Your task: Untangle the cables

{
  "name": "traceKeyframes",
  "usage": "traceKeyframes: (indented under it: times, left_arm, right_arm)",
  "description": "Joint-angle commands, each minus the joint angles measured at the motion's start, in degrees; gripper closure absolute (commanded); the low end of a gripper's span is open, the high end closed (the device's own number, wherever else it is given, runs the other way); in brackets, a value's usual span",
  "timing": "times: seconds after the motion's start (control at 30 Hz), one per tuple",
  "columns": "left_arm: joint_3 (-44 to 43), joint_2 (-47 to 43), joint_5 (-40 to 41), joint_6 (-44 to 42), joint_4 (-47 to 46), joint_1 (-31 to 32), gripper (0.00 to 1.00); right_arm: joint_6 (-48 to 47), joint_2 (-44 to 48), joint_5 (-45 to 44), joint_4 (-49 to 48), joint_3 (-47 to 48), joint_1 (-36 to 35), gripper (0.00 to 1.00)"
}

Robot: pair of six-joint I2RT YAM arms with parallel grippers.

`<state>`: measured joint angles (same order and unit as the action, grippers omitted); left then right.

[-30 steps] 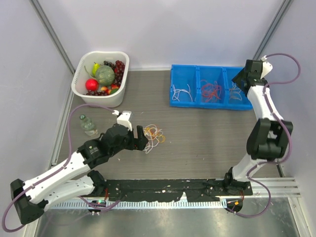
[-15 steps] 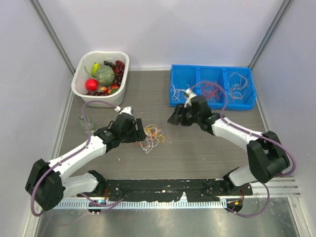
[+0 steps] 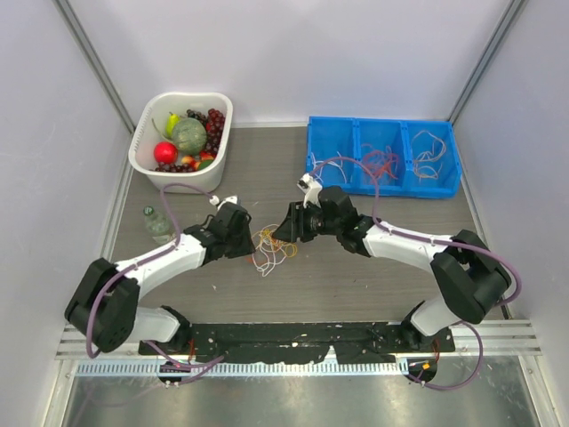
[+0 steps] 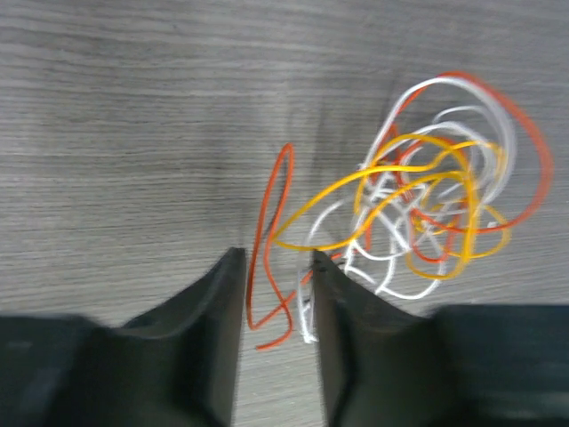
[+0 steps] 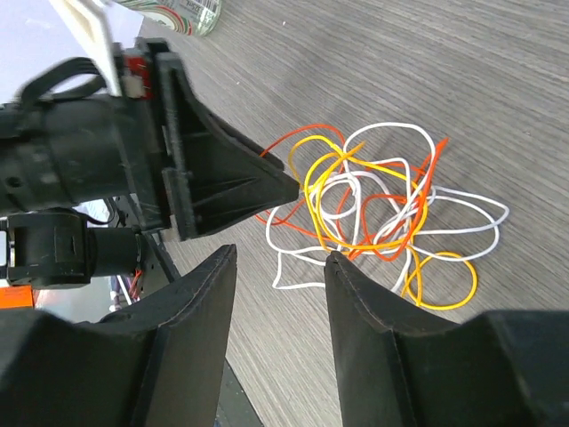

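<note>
The cables (image 3: 274, 245) lie as a loopy tangle of orange, yellow and white strands on the grey table, between my two grippers. My left gripper (image 3: 250, 242) sits at the tangle's left edge. In the left wrist view the left gripper (image 4: 274, 262) has narrow jaws that still show a gap. An orange strand (image 4: 267, 267) and a white end lie loose inside that gap. My right gripper (image 3: 286, 228) hovers over the tangle's upper right. In the right wrist view the right gripper (image 5: 282, 253) is open with bare table between its fingers, and the cables (image 5: 373, 166) lie just beyond its tips.
A white basket (image 3: 178, 180) of fruit stands at the back left. A small bottle (image 3: 158, 224) lies beside the left arm. A blue three-part bin (image 3: 382, 189) at the back right holds loose white, red and pale strands.
The right arm swung from over the blue bin down to the tangle. The left gripper advanced to the tangle's edge and its jaws narrowed around an orange strand.
</note>
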<state>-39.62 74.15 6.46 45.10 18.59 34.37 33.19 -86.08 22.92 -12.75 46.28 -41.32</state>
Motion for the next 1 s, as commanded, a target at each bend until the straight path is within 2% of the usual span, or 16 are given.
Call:
traceKeyframes:
  times: [0.0, 0.07, 0.17, 0.33, 0.47, 0.53, 0.57, 0.63, 0.7, 0.77, 0.87, 0.97]
  left_arm:
    - [-2.04, 3.98, 0.13, -0.19, -0.67, -0.27, 0.74]
    - [-2.57, 3.2, 0.83, -0.45, 1.09, -0.18, 0.9]
    - [-2.57, -2.15, 1.45, -1.24, 3.29, -0.27, 0.99]
    - [-5.11, -11.56, -3.28, -3.61, 6.63, -0.18, 0.99]
    - [-8.45, -16.66, -8.2, -5.55, 7.78, -0.27, 1.0]
    - [-10.99, -19.03, -9.7, -6.95, 8.3, -0.18, 1.0]
    - [-12.66, -19.91, -10.23, -7.83, 9.0, -0.27, 1.0]
    - [-17.05, -21.93, -11.9, -10.55, 9.8, -0.18, 1.0]
    - [-24.16, -24.39, -13.74, -13.97, 9.71, -0.18, 1.0]
    - [-31.62, -25.63, -15.5, -18.19, 10.06, -0.18, 1.0]
    - [-41.39, -27.03, -19.1, -21.63, 8.23, -0.18, 1.0]
    - [-44.58, -28.88, -20.79, -20.59, 3.05, -0.27, 1.0]
  right_arm:
    - [1.17, -1.45, 1.25, -4.82, -0.32, -1.13, 0.51]
    - [1.18, -1.98, 1.25, -5.44, -0.14, -1.66, 0.51]
    - [2.14, -4.17, 1.43, -7.72, -0.14, -2.54, 0.51]
    - [4.07, -11.37, 1.96, -11.06, 1.7, -4.38, 0.5]
    - [5.13, -14.28, -0.33, -11.94, 2.93, -5.26, 0.46]
    - [5.57, -15.16, -2.77, -11.86, 3.2, -5.26, 0.48]
    - [5.83, -15.17, -4.44, -10.64, 3.2, -5.26, 0.51]
    - [6.27, -15.6, -9.1, -6.96, 3.98, -5.17, 0.69]
    - [5.48, -16.04, -13.85, -2.64, 4.69, -5.09, 0.8]
    - [5.22, -16.22, -17.46, -0.17, 4.26, -4.74, 0.87]
    - [4.96, -15.7, -21.5, 0.97, 2.85, -4.12, 0.91]
    - [4.78, -15.08, -22.56, 1.77, 2.15, -3.16, 0.94]
